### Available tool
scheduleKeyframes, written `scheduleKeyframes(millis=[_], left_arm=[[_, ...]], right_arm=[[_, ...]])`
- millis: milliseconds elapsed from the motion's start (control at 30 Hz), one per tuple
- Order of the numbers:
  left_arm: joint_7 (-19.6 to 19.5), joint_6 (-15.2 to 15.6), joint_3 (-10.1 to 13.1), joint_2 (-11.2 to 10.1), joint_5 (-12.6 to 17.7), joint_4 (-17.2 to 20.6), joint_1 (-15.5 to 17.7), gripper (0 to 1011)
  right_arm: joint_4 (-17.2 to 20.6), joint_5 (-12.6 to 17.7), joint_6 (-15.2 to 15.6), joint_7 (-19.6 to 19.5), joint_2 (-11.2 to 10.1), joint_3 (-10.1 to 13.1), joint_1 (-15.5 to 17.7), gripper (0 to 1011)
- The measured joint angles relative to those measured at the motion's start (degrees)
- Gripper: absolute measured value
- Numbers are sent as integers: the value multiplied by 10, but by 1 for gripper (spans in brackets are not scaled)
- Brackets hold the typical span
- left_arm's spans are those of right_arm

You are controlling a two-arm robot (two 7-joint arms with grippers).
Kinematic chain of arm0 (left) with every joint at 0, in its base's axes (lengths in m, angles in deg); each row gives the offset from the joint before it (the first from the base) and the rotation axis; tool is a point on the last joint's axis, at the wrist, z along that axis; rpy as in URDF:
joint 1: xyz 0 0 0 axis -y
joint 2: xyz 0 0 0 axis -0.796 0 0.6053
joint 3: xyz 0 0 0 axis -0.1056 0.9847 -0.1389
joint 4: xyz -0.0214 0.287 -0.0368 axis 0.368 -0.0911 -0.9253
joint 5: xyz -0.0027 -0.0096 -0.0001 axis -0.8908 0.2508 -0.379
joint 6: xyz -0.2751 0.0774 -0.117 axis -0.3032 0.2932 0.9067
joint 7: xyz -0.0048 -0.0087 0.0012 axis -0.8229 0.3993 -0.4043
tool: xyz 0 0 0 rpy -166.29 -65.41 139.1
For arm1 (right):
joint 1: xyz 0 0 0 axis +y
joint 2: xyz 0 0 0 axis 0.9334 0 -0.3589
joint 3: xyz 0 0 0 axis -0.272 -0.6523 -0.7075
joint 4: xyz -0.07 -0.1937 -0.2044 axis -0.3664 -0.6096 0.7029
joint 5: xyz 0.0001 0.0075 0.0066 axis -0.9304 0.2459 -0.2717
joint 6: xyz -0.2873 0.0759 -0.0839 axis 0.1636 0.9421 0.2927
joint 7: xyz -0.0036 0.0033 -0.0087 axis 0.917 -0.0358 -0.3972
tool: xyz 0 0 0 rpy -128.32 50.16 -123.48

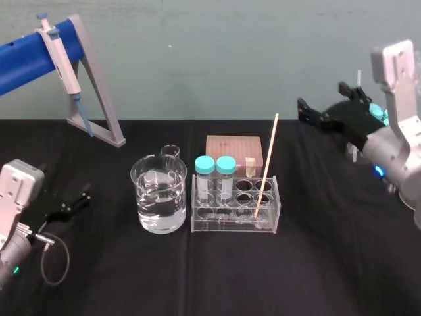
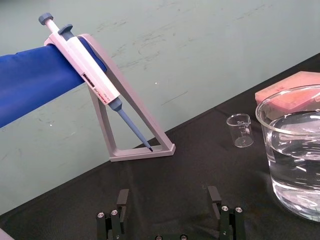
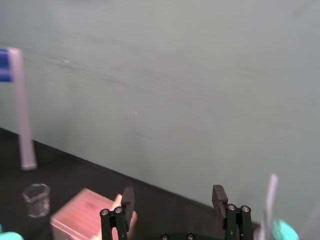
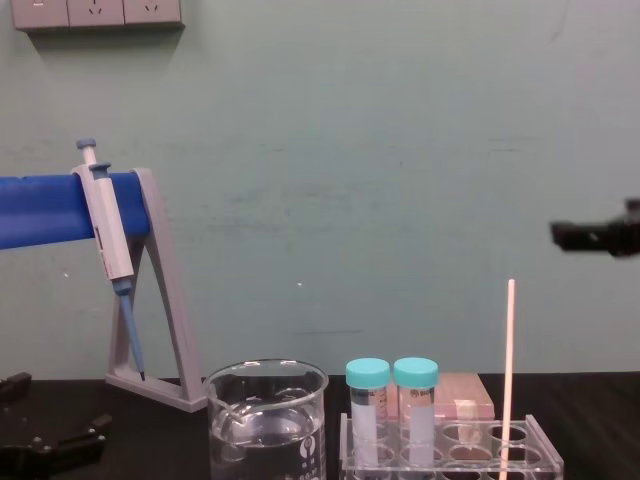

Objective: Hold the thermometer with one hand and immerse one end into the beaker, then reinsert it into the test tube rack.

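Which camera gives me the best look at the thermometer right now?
The head view: the thermometer shows full length, leaning in a right-end hole of the test tube rack. The chest view shows the thermometer side-on, its lower end running down to the picture's bottom edge.

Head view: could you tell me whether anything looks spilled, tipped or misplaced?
Nothing stands out: the thermometer leans in the test tube rack, and the beaker stands upright with no spill beside it. The left gripper and right gripper sit open at the sides.

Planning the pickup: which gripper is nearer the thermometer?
Right. The right gripper hangs raised, to the right of the thermometer; the left gripper sits low, far left beyond the beaker.
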Motion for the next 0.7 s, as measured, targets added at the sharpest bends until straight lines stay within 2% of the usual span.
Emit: scheduleKeyframes(millis=[200,400,567,700], left_arm=[[0,0,0,0,0,0,0,1004],[0,0,0,0,0,0,0,1004],[0,0,0,0,0,0,0,1004],[0,0,0,0,0,0,0,1004]], right_arm=[[-17,-7,-25,-29,18,18,41,1003],[-61,-13,-42,-25,38,16,48,1003],[-96,-22,-43,-17,52,8,48,1003],[-109,-28,-39,-12,59,5,50,1003]])
